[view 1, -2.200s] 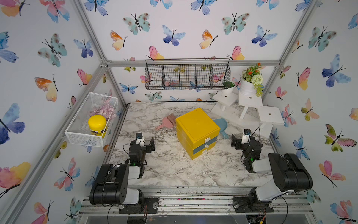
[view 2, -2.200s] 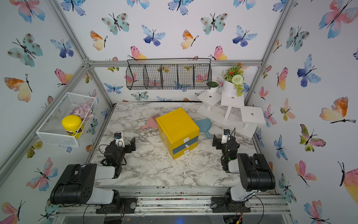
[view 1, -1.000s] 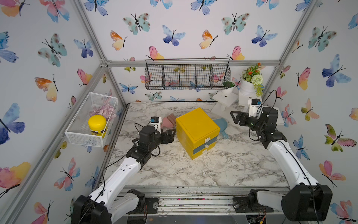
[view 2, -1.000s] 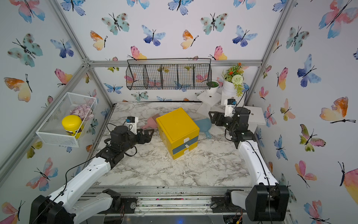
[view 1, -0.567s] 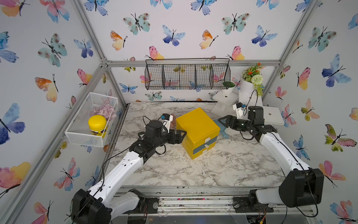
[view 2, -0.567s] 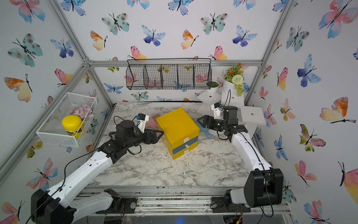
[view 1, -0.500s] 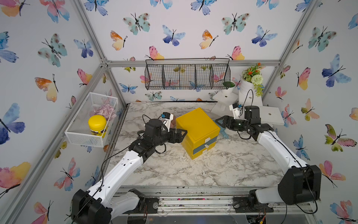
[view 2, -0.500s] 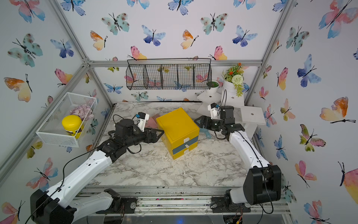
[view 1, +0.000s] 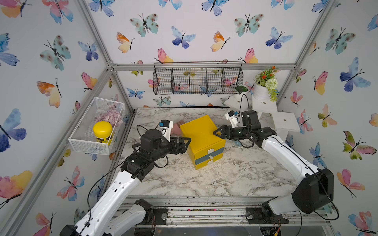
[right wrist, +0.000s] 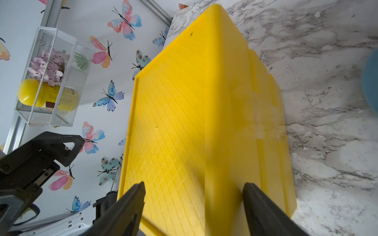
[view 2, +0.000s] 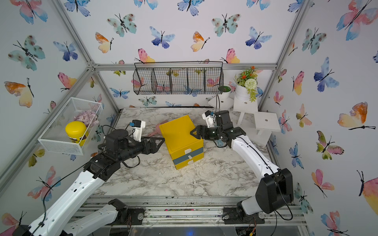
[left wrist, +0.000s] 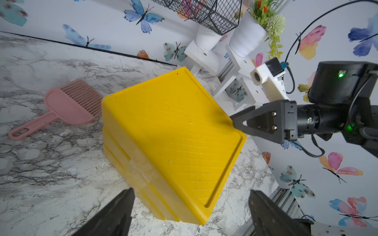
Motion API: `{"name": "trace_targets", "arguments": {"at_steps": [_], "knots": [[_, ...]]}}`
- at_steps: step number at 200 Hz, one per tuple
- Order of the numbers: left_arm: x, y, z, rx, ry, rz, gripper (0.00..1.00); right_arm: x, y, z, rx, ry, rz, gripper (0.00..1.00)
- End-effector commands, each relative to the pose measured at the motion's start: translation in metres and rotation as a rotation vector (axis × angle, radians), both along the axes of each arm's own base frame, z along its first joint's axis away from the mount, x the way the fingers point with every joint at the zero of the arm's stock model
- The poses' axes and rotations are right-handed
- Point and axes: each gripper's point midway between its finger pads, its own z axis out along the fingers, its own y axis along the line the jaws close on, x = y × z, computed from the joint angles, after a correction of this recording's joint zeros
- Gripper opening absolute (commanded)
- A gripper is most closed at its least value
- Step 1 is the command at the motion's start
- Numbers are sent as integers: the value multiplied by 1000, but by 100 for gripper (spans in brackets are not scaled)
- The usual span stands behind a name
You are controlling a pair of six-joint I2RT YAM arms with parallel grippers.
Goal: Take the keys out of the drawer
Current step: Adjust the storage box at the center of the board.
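Left gripper [view 1: 185,144], right gripper [view 1: 217,133] now nearer drawer unit [view 1: 199,132], both wide open, empty

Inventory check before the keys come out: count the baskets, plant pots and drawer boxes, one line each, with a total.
Baskets: 2, black wire basket and white mesh basket
Plant pots: 2, large white pot and small white pot
Drawer boxes: 1, yellow drawer box
Total: 5

left claw [view 1: 186,143] and right claw [view 1: 217,133] point toward each other, both with jaws spread wide.
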Motion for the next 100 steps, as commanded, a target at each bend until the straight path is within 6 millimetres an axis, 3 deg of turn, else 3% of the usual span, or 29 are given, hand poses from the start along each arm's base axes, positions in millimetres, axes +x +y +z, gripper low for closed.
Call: {"name": "trace_targets", "arguments": {"at_steps": [1,37,77,100], "knots": [[-10,14,-2,5,22,46,91,-14,6,15,26,14,37,81],[-18,30,0,57,18,95,89,-27,4,18,34,26,60,81],[-14,50,2,74,48,215,87,-42,0,12,28,44,88,82],[-10,46,0,70,47,211,87,-49,3,4,42,68,121,82]]}}
